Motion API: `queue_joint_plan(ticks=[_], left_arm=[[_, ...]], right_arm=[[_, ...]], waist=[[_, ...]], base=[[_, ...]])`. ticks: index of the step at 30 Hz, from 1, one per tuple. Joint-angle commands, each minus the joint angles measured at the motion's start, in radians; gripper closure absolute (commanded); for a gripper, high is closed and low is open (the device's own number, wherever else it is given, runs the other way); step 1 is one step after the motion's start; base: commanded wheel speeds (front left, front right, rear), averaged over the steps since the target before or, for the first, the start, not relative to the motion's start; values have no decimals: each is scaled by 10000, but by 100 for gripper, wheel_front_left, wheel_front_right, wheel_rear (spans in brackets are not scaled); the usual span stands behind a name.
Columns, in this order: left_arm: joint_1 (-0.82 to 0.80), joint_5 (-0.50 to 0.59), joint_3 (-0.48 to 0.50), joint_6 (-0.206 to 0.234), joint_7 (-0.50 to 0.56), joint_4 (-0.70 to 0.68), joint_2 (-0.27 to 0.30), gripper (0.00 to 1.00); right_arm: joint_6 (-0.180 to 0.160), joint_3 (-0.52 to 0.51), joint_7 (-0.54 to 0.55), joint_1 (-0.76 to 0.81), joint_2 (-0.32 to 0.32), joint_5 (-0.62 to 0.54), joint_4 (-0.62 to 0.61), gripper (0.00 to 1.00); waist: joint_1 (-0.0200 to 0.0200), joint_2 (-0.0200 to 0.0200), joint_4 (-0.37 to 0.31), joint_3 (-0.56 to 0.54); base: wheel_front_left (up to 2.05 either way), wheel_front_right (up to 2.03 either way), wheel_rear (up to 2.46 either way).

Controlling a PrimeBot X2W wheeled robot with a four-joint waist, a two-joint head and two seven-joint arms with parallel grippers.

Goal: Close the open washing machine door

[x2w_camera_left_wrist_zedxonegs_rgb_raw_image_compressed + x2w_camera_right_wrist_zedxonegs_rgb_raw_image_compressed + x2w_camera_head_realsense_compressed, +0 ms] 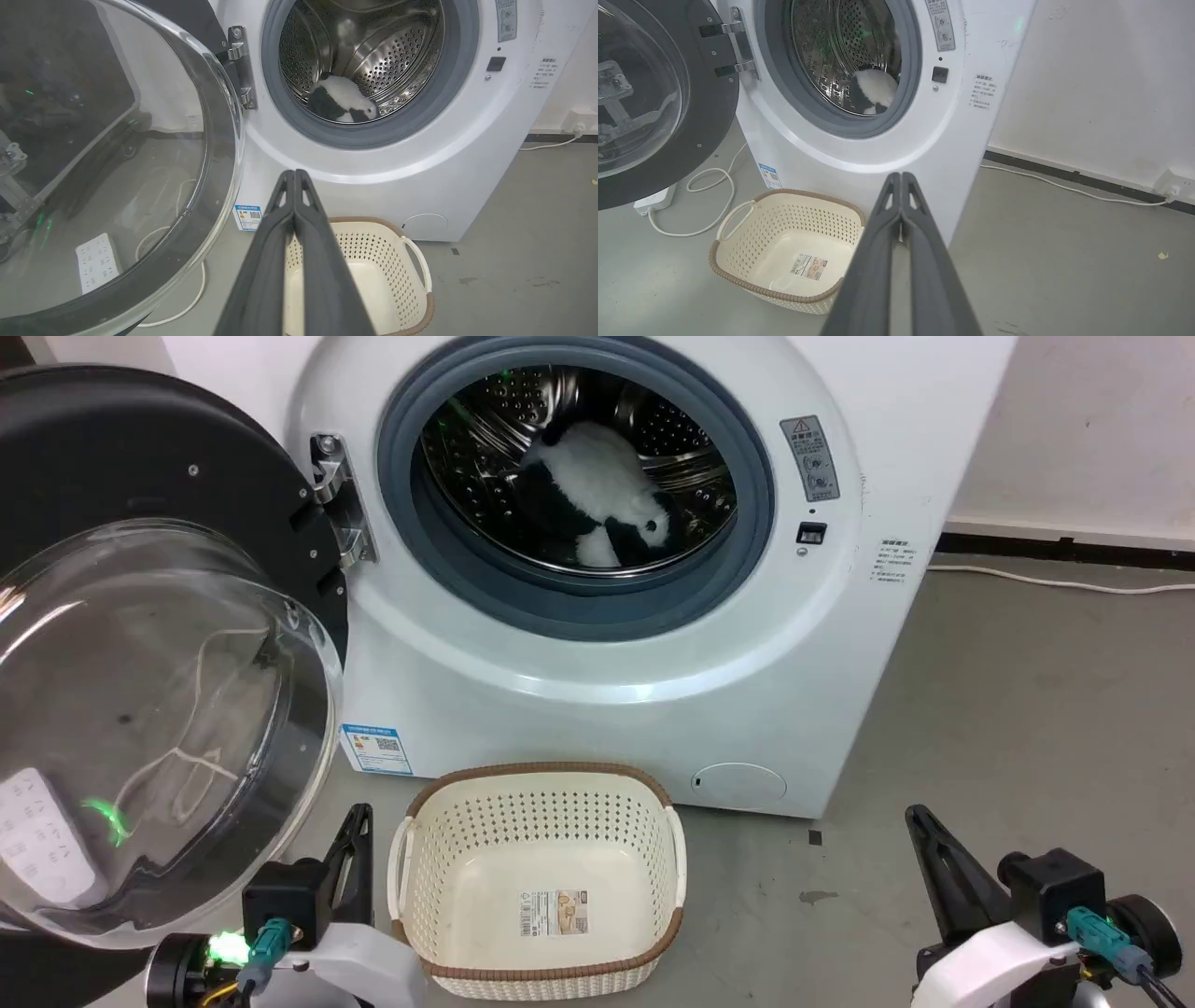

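While the washing machine door [159, 663] hung wide open on its hinge at the left of the washing machine [597, 700], the left tool [295, 173] and right tool [901, 175] each had fingers pressed together, gripping nothing, either side of a cream basket [541, 773] on the floor. A black-and-white plush toy [597, 495] lay in the drum.

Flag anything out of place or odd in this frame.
A black-and-white plush toy lies in the drum of the washing machine, an unusual load. The washing machine door hangs wide open at the left. The empty basket stands upright; nothing looks spilled or damaged.
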Motion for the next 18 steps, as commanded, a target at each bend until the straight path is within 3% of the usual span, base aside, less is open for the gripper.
queue_joint_plan(ticks=[1, 18], left_arm=[[-79, 26, 12, 30, 3, -39, -3, 100], [-79, 26, 12, 30, 3, -39, -3, 100]], right_arm=[[8, -22, 3, -138, 34, -51, -55, 100], [8, -22, 3, -138, 34, -51, -55, 100]], waist=[[0, 0, 0, 0], [0, 0, 0, 0]], base=[[0, 0, 0], [0, 0, 0]])
